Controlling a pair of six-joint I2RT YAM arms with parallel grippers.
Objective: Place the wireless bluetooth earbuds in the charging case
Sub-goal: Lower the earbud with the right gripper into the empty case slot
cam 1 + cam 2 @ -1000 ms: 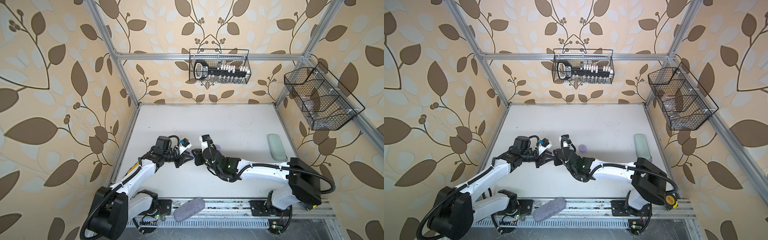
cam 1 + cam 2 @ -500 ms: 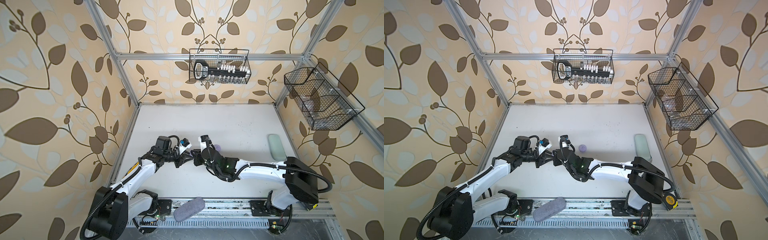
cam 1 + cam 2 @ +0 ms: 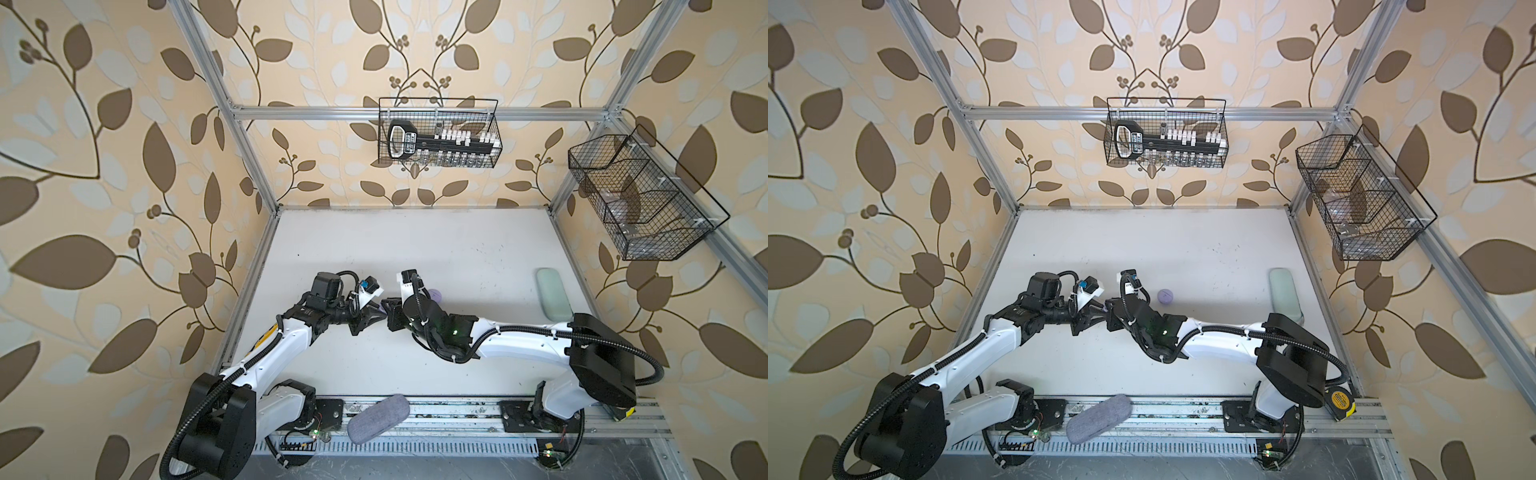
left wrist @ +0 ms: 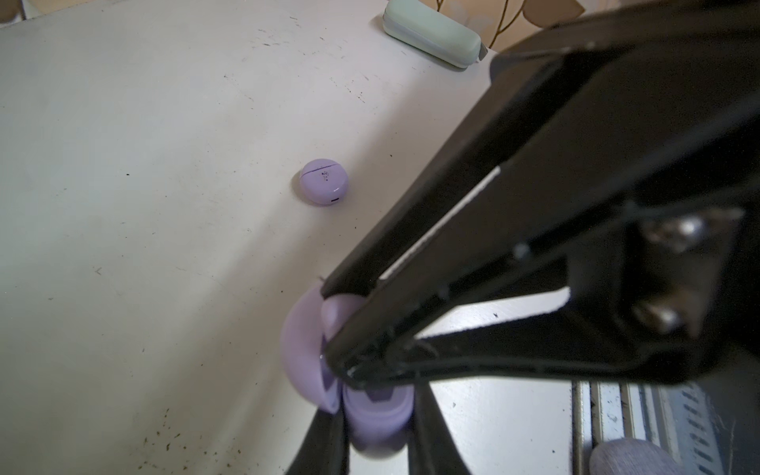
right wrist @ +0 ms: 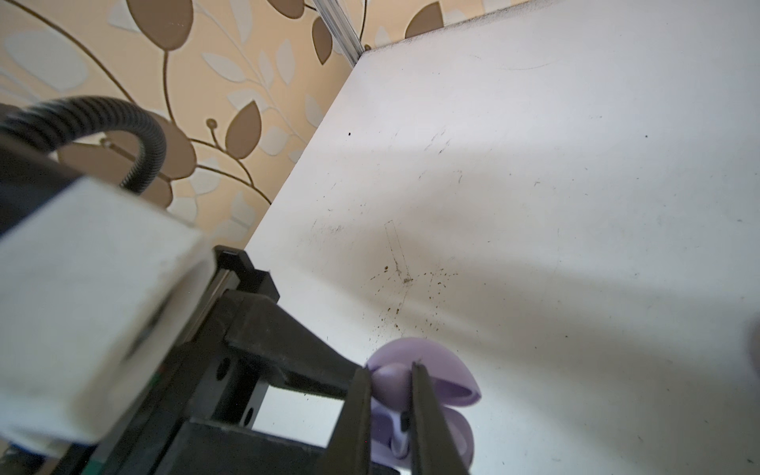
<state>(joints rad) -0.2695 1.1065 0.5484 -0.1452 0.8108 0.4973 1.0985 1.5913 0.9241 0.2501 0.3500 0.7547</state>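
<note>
My left gripper (image 4: 376,407) is shut on the base of an open lavender charging case (image 4: 378,423). Its round lid (image 4: 300,349) is hinged back. My right gripper (image 5: 390,368) is shut on a pale-lavender earbud (image 5: 390,384), held right over the case base (image 5: 458,436) beside the lid (image 5: 436,362). The earbud's lower end reaches into the base; how deep it sits is hidden. In both top views the left gripper (image 3: 379,314) (image 3: 1099,310) and the right gripper (image 3: 389,314) (image 3: 1109,310) meet tip to tip mid-table. Any other earbuds are out of view.
A second, closed lavender case (image 3: 435,295) (image 3: 1165,296) (image 4: 324,187) lies just behind the right wrist. A pale green oblong case (image 3: 550,293) (image 3: 1284,291) lies at the right edge. A grey fabric case (image 3: 378,417) (image 3: 1098,417) rests on the front rail. Wire baskets (image 3: 438,137) (image 3: 640,199) hang on the walls.
The right gripper has edged slightly towards the left gripper. Both grips are unchanged.
</note>
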